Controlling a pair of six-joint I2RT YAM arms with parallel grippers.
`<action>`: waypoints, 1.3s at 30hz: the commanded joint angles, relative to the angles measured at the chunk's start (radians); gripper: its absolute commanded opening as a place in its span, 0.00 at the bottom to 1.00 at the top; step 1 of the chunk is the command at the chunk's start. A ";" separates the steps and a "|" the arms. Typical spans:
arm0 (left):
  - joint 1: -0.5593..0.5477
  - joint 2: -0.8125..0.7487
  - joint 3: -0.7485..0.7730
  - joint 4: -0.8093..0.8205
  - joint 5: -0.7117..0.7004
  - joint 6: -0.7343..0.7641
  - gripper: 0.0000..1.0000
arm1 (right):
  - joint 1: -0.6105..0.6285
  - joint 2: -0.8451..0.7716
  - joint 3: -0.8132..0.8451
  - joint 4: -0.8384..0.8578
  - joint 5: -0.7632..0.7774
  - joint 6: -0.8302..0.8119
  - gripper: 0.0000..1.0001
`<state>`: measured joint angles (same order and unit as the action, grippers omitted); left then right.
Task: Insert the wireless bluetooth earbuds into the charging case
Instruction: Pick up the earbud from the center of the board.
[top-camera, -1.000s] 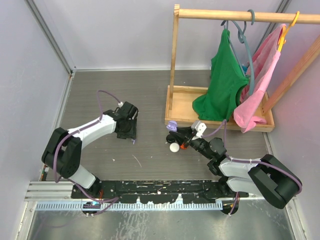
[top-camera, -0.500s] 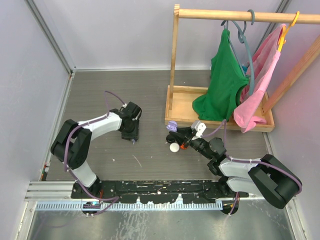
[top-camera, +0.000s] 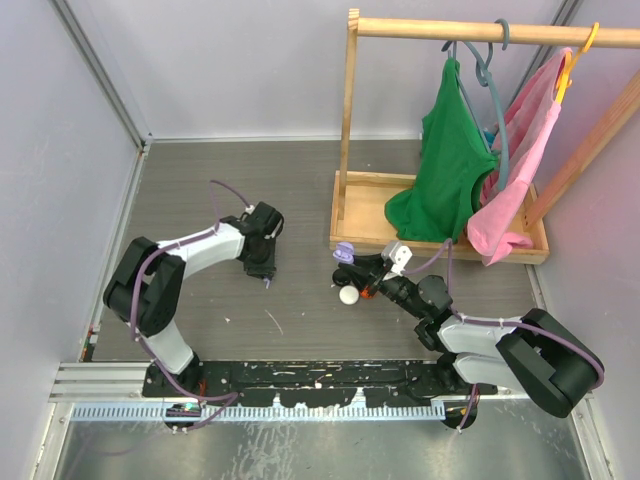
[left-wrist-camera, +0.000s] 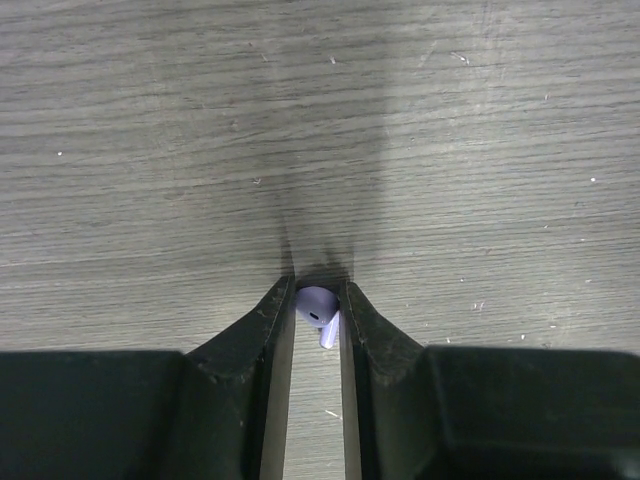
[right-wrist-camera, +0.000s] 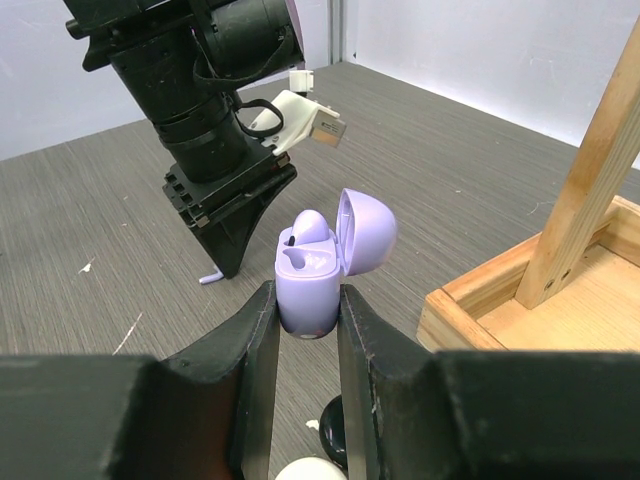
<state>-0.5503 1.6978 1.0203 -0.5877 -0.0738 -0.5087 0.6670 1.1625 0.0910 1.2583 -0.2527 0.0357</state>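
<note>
My left gripper (left-wrist-camera: 317, 292) pinched a lilac earbud (left-wrist-camera: 314, 306) on the bench (left-wrist-camera: 300, 120), stem partly hidden; my right gripper (right-wrist-camera: 306, 291) clamped the open lilac charging case (right-wrist-camera: 305, 268), sides covered.

Camera layout: one overhead, two wrist-mounted.
Top view looks down on the whole grey wood-grain surface (top-camera: 300, 190); each wrist view sits close above it. Right wrist view faces the black left hand (right-wrist-camera: 228, 266).

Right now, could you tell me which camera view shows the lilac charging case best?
The right wrist view: the lilac charging case sits close up, lid open, clamped in the right gripper. The top external view shows only a lilac speck; the left wrist view misses it.
</note>
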 joint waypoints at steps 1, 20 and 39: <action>-0.003 -0.039 -0.026 0.011 0.031 -0.013 0.21 | 0.004 -0.015 0.023 0.052 -0.007 -0.004 0.05; -0.089 -0.377 -0.090 0.212 -0.017 -0.079 0.17 | 0.005 0.029 0.034 0.075 -0.054 0.001 0.06; -0.373 -0.648 -0.268 0.792 -0.166 -0.058 0.16 | 0.004 0.069 0.021 0.161 -0.052 0.029 0.06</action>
<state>-0.8776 1.0817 0.7666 -0.0227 -0.1818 -0.5884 0.6670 1.2263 0.0937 1.3121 -0.3004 0.0540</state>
